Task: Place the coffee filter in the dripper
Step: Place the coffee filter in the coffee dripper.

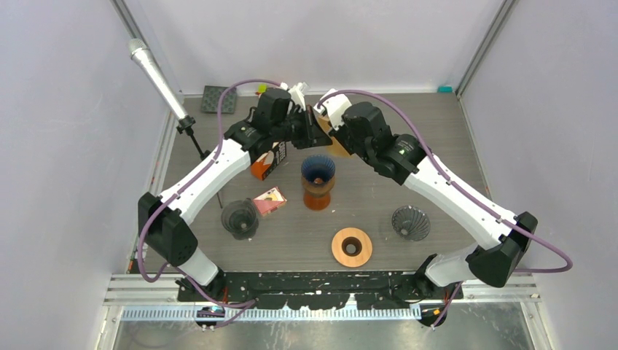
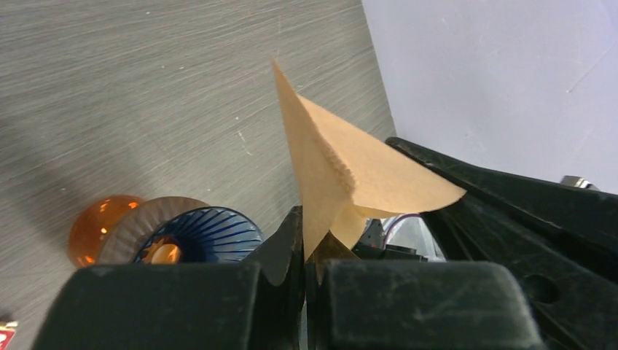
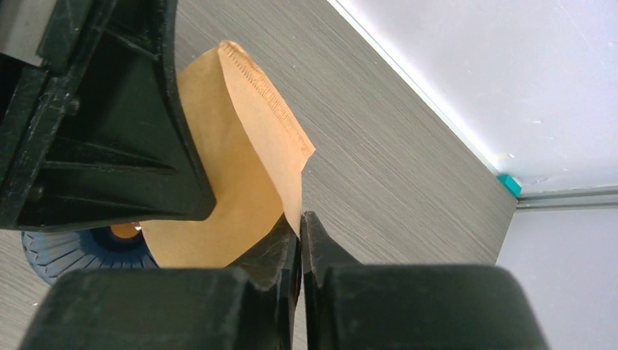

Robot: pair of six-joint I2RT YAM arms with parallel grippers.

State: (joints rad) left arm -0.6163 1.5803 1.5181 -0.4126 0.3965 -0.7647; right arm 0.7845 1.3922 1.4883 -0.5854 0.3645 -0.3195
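A brown paper coffee filter (image 1: 329, 135) hangs in the air at the back middle, held between both grippers. My left gripper (image 1: 312, 125) is shut on one edge of it (image 2: 342, 175). My right gripper (image 1: 326, 122) is shut on its seamed edge (image 3: 240, 175). The filter is partly spread open between them. A blue ribbed dripper (image 1: 318, 169) sits on an orange glass stand (image 1: 317, 197) just in front of and below the grippers. It also shows in the left wrist view (image 2: 197, 235) and in the right wrist view (image 3: 87, 255).
A dark dripper (image 1: 240, 217) stands at the left and another dark dripper (image 1: 411, 222) at the right. A wooden ring (image 1: 352, 246) lies near the front. An orange box (image 1: 268, 163) and a small pink packet (image 1: 270, 200) lie left of the blue dripper. A microphone stand (image 1: 191, 131) stands at the far left.
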